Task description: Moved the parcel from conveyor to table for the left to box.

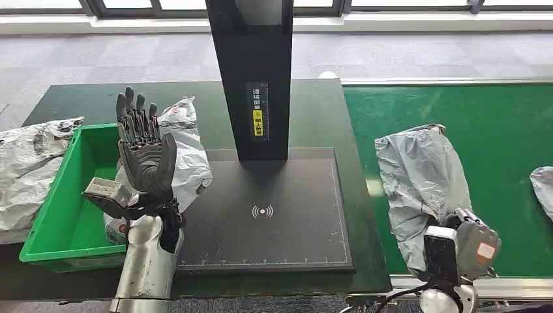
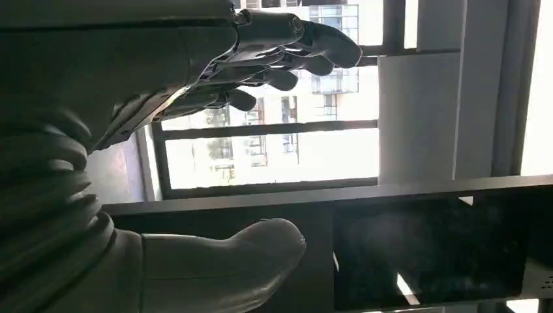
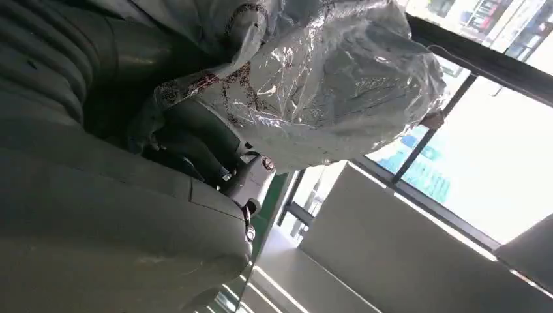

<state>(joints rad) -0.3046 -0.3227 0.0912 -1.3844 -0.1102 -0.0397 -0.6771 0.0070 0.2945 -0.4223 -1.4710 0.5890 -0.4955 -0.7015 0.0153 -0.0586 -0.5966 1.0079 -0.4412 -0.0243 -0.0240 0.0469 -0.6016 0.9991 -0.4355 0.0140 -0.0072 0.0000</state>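
Note:
My right hand (image 1: pixel 464 242) grips the near end of a grey plastic parcel (image 1: pixel 420 175), which lies along the green conveyor belt (image 1: pixel 502 130). In the right wrist view the crinkled parcel (image 3: pixel 326 72) covers the dark fingers (image 3: pixel 195 147) of that hand. My left hand (image 1: pixel 142 151) is raised upright over the table's left side, its fingers spread and nothing in it. The left wrist view shows its fingers (image 2: pixel 287 55) and thumb (image 2: pixel 228 261) apart. Behind the left hand a second grey parcel (image 1: pixel 189 153) lies partly over the rim of a green bin (image 1: pixel 62 215).
A black scanner pad (image 1: pixel 274 208) lies mid-table, with a black post (image 1: pixel 251 78) rising from its far edge. Another grey parcel (image 1: pixel 26 173) lies left of the bin. One more parcel (image 1: pixel 544 186) sits at the belt's right edge.

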